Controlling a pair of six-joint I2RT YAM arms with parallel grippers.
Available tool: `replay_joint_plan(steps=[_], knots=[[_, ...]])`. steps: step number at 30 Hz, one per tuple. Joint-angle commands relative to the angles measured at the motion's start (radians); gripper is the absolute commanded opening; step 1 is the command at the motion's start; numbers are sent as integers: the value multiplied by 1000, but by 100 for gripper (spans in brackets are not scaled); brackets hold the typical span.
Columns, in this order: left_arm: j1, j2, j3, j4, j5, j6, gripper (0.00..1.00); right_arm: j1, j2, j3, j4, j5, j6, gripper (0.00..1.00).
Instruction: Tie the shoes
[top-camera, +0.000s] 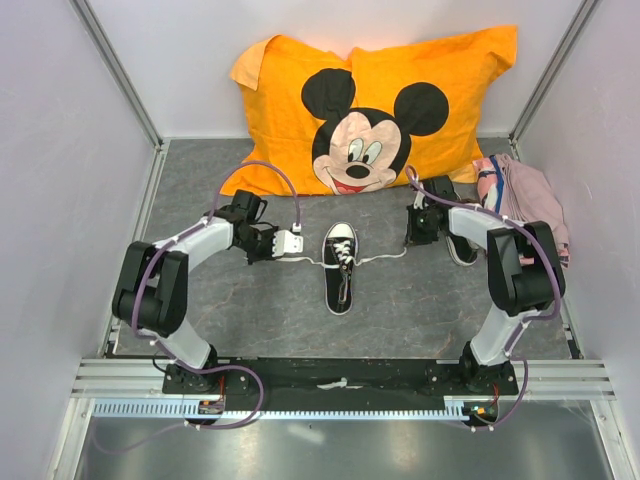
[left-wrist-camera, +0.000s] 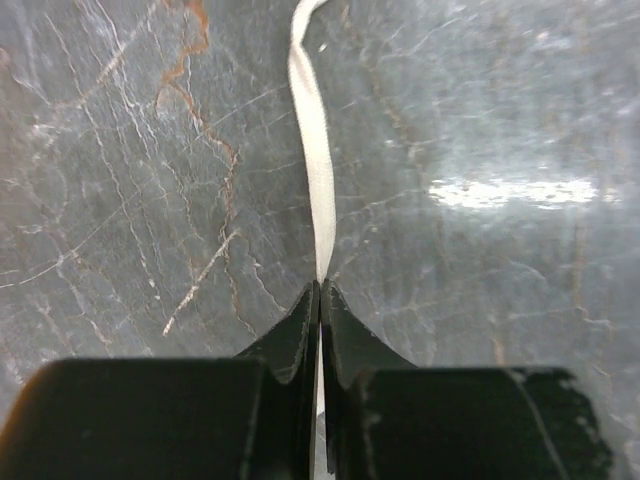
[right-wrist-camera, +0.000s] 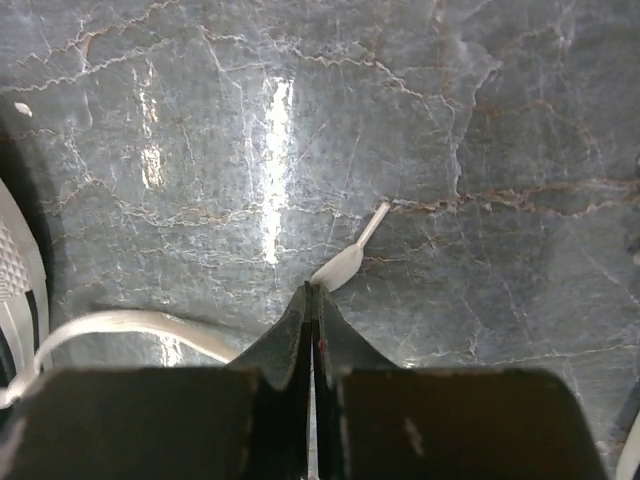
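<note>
One black sneaker (top-camera: 340, 268) with a white toe cap lies in the middle of the grey table, toe pointing away from the arms. Its white laces run out to both sides. My left gripper (top-camera: 291, 243) is shut on the left lace (left-wrist-camera: 318, 170), which stretches straight away from the fingertips (left-wrist-camera: 305, 310). My right gripper (top-camera: 414, 238) is shut on the right lace (right-wrist-camera: 338, 268) close to its end, with the aglet (right-wrist-camera: 373, 224) sticking out past the tips. The second sneaker (top-camera: 461, 249) lies by the right arm, partly hidden. A white sole edge (right-wrist-camera: 10, 270) shows in the right wrist view.
An orange Mickey Mouse pillow (top-camera: 370, 110) leans against the back wall. A pink cloth (top-camera: 527, 195) lies in the back right corner. White walls close in both sides, and a metal rail (top-camera: 340, 380) runs along the near edge.
</note>
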Motion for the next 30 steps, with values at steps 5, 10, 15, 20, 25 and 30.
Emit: replay_joint_plan(steps=[5, 10, 15, 20, 25, 30], knots=[[-6, -268, -108, 21, 153, -47, 1, -9, -113, 207, -47, -231, -110, 0], [-8, -424, -200, 22, 194, -31, 1, 105, -129, 326, -58, -356, -128, 0], [-11, -564, -283, 22, 250, -37, 2, 253, -76, 396, -53, -390, -131, 0], [-25, -720, -355, 13, 277, -74, 2, 428, 5, 492, -44, -369, -188, 0], [-34, -909, -442, -53, 297, -41, 2, 564, 124, 619, -47, -364, -188, 0], [-40, -1012, -495, -111, 317, -31, 1, 626, 230, 693, -47, -352, -179, 0]])
